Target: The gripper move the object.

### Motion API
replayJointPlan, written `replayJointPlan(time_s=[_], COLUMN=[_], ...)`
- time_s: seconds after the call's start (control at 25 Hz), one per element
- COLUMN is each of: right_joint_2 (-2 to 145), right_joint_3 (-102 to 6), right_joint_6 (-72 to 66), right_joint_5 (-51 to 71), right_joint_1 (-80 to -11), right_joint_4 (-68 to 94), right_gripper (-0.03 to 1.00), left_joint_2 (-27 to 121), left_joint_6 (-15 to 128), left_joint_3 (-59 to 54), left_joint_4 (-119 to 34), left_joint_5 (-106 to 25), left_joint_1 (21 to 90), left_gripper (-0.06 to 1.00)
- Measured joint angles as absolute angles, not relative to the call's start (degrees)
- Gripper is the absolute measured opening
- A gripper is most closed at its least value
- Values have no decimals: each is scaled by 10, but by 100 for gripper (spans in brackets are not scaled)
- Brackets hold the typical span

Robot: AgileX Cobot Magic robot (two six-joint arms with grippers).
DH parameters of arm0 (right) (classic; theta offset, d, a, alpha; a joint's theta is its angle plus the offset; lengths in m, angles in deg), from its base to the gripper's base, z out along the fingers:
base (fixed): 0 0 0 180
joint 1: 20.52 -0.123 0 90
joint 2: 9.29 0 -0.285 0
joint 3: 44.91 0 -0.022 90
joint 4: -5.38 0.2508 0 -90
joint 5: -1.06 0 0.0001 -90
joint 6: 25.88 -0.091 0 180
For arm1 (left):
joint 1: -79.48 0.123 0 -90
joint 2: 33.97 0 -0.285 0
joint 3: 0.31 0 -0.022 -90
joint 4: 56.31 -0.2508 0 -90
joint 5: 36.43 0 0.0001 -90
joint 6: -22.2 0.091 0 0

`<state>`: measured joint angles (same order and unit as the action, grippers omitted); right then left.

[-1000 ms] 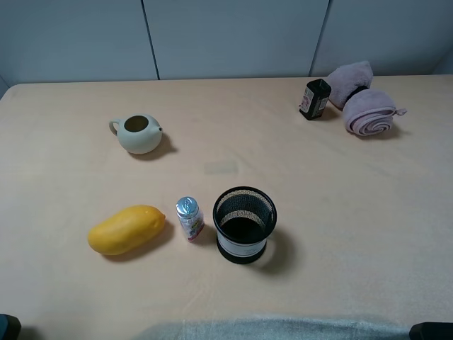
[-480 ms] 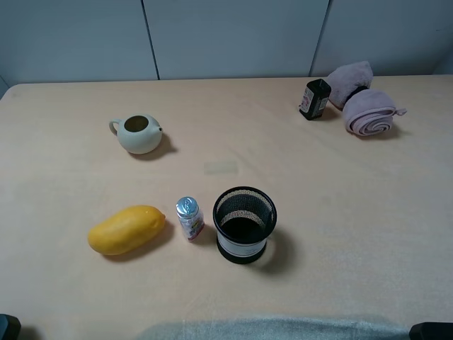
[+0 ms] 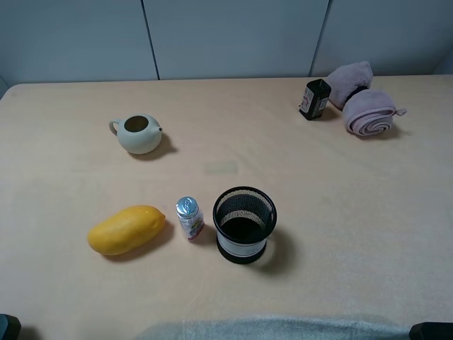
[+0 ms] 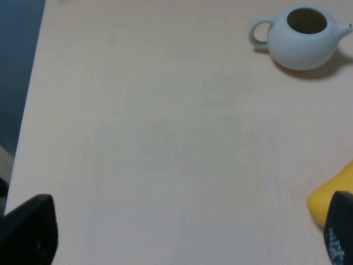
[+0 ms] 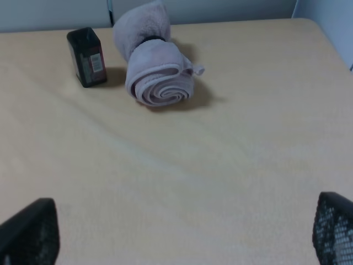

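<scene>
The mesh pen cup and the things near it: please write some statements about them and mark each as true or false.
1. The mesh pen cup stands upright with nothing inside. True.
2. A small silver-topped can stands between the mango and the pen cup. True.
3. The left pincer is closed on the pen cup. False: it is open, holds nothing, and the cup is not between its fingertips.
4. The teapot lies on its side. False: it stands upright, without a lid.
5. The dark bottle stands beside the rolled pink towel. True.
</scene>
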<state>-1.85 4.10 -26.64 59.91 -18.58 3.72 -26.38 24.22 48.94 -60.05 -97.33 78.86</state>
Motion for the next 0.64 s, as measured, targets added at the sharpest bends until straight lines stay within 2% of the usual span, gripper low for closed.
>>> replayJointPlan(time_s=[0.64], right_joint_2=[-18], right_joint_3=[41], right_joint_6=[-266], right_joint_5=[599], right_joint_1=[-186], right_joint_4=[37], right_gripper=[69], left_joint_2=[-264], left_joint_6=[243], left_joint_3=[489], left_joint_4=[-600], left_joint_5=[-973], left_joint_1=[789], left_gripper=[96])
